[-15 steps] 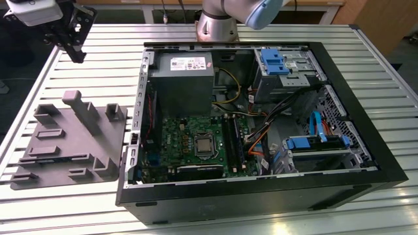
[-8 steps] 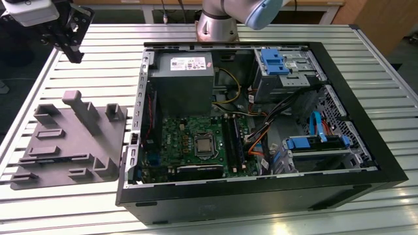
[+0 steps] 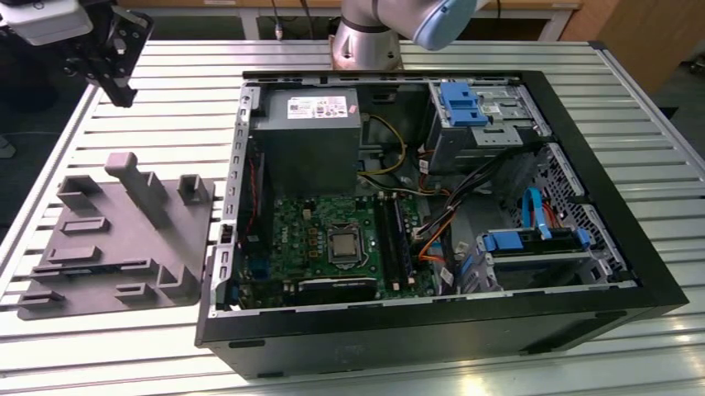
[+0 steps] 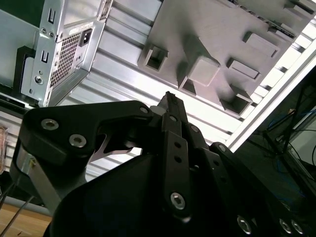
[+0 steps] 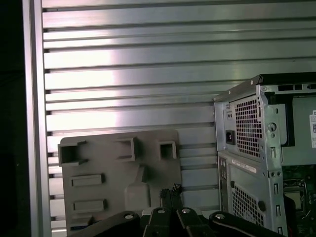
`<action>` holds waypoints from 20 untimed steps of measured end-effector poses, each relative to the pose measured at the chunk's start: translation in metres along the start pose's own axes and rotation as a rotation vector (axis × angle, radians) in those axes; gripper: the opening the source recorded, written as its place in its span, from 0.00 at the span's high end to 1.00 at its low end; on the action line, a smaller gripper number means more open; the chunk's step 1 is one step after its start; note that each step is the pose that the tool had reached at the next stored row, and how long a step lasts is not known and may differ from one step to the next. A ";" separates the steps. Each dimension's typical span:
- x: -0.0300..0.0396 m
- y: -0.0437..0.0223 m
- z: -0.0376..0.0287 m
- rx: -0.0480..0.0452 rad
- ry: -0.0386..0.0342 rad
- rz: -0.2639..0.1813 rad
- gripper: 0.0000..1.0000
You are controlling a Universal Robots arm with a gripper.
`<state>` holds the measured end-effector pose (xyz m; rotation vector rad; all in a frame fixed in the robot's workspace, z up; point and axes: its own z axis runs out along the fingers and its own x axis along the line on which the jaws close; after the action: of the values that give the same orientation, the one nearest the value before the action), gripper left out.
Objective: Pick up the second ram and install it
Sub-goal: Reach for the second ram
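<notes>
My gripper [image 3: 121,97] hangs high over the table's far corner at the exterior view's left, beyond the grey moulded tray [image 3: 111,239]. In both wrist views its black fingertips [image 4: 170,100] [image 5: 171,190] are pressed together with nothing between them, and they point toward the tray [image 4: 222,44] [image 5: 118,168]. The second ram stands in the tray's long narrow slot. The tray's other blocks and slots look bare from here. Inside the open computer case [image 3: 441,334], dark memory slots [image 3: 395,239] run beside the processor socket [image 3: 343,244] on the green motherboard.
The case lies on its side on the ribbed aluminium table [image 3: 187,82], with the power supply [image 3: 306,132], blue drive brackets [image 3: 461,103] and loose cables inside. The case's rear panel [image 5: 252,148] stands near the tray. The arm's base [image 3: 369,41] is behind the case.
</notes>
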<state>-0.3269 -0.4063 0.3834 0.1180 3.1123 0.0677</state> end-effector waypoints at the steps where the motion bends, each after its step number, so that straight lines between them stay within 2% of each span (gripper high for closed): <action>1: 0.0007 -0.0001 0.0001 0.0000 0.0000 0.000 0.89; 20: 0.0133 -0.0022 0.0006 0.0000 0.0000 0.000 0.89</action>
<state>-0.3403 -0.4074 0.3823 0.1180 3.1124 0.0677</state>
